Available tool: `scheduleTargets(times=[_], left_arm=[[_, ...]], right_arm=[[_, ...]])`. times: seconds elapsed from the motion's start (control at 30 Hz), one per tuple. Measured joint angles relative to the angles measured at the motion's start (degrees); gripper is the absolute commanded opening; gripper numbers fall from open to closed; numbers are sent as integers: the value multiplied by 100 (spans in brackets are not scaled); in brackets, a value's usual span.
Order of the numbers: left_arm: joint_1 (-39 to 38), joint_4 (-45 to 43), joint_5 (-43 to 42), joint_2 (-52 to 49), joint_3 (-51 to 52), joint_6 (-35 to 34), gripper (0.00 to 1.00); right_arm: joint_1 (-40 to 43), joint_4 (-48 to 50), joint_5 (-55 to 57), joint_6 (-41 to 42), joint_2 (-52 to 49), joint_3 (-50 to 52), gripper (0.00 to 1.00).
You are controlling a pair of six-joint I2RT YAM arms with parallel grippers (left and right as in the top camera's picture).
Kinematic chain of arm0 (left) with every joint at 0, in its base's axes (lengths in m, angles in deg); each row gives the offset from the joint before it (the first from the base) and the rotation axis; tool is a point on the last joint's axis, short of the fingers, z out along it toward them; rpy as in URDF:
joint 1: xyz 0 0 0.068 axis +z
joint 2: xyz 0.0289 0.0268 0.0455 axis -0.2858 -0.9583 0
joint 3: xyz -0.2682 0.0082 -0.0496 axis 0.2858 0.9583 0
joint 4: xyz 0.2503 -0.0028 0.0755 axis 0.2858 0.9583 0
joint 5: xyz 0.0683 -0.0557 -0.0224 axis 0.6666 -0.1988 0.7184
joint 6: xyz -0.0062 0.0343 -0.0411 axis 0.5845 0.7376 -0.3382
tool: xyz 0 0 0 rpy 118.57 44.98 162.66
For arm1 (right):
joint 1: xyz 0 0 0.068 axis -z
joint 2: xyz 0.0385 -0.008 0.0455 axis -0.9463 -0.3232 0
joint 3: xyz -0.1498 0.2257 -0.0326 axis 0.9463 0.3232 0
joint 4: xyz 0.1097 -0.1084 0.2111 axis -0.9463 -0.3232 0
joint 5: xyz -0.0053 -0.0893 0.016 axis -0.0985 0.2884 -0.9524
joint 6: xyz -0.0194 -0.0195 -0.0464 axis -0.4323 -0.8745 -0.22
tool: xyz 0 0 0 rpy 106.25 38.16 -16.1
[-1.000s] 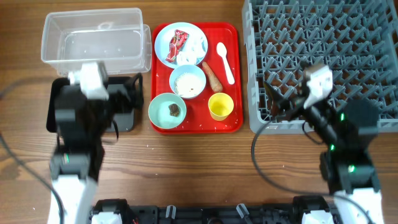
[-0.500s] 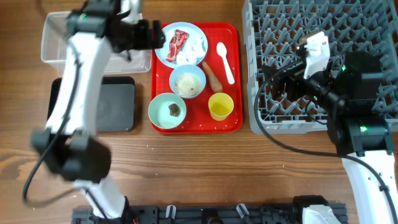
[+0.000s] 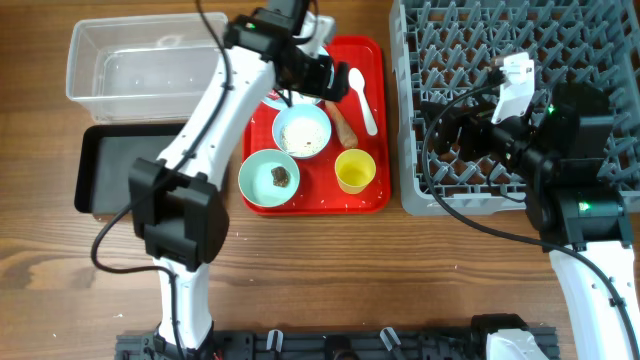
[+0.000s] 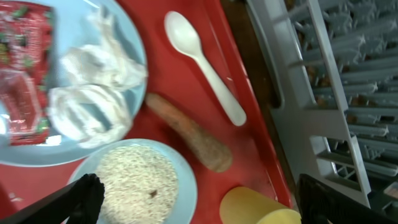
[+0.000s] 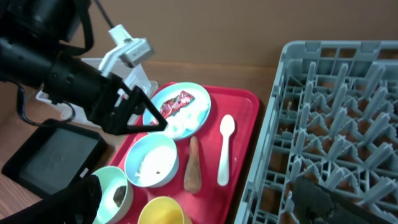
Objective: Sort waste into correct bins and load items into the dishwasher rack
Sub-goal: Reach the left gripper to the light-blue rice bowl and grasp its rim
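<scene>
Left gripper [image 3: 322, 78]: relocated from clear tub [image 3: 150, 60] to red tray [image 3: 370, 190]. Jaws wide, empty, heading for carrot-like item on red tray, probably for pickup. Right gripper [image 3: 452, 125]: open, empty, parked above rack [image 3: 500, 40].

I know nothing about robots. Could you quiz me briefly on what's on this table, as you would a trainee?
1. True or false: the cup stands on the red tray.
2. Which holds the wrapper? A plate B tub C rack
3. Is the left gripper open or shut?
Key: 1 true; 2 A; 3 open.
</scene>
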Motion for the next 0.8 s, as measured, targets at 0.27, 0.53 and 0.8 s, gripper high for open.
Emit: scheduleTargets(times=[0.27, 0.53, 0.8], left_arm=[[-409, 127, 411, -516, -9, -518, 73], [-800, 39, 988, -1220, -9, -1572, 51], [-929, -4, 1187, -1375, -28, -2046, 20]], right_arm=[[0, -105, 63, 15, -2, 0, 100], [0, -105, 63, 35, -2, 0, 100], [0, -111, 63, 35, -2, 0, 100]])
